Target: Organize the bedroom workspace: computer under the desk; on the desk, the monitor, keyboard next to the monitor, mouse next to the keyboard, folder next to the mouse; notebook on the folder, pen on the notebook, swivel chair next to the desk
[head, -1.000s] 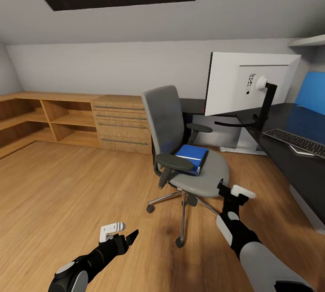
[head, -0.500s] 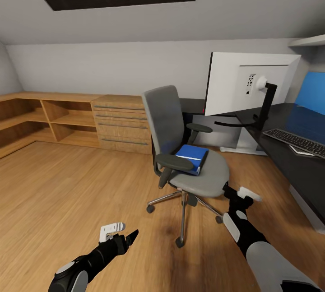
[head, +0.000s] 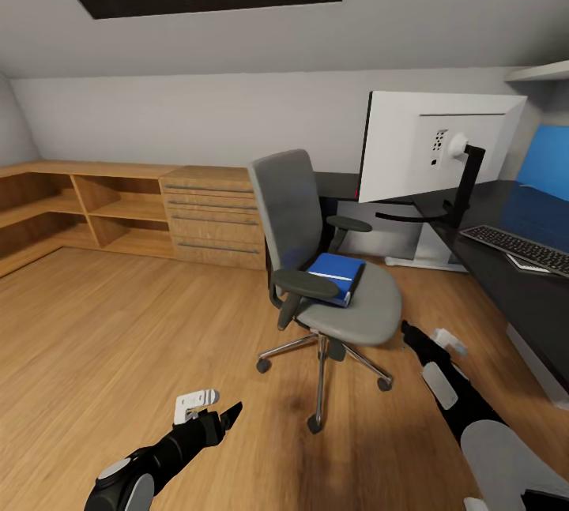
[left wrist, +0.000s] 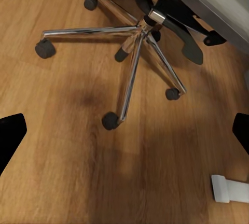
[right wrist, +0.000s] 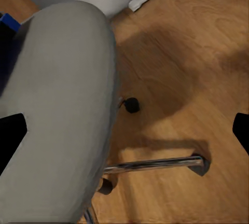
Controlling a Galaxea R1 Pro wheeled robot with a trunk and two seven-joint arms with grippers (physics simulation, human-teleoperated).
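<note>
While the right end effector (head: 412,332) hangs with fingers spread wide and empty just beside the grey padded swivel chair (head: 320,258), the left end effector (head: 229,415), also wide and empty, hovers low over the wooden floor (head: 118,337) near the chair's chrome base. The flat bright blue folder (head: 336,276) lies on the chair's seat. Beyond the chair, the long black counter (head: 514,258) carries the wide white-backed monitor (head: 431,144) and the slim dark keyboard (head: 518,246).

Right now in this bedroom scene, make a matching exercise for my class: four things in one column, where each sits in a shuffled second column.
Things:
1. folder
2. keyboard
3. monitor
4. swivel chair

Places:
A. on the wooden floor
B. on the desk, nearest the right edge of the head view
C. on the chair seat
D. standing on the desk, back facing the camera

Pairs: 1-C, 2-B, 3-D, 4-A
</note>
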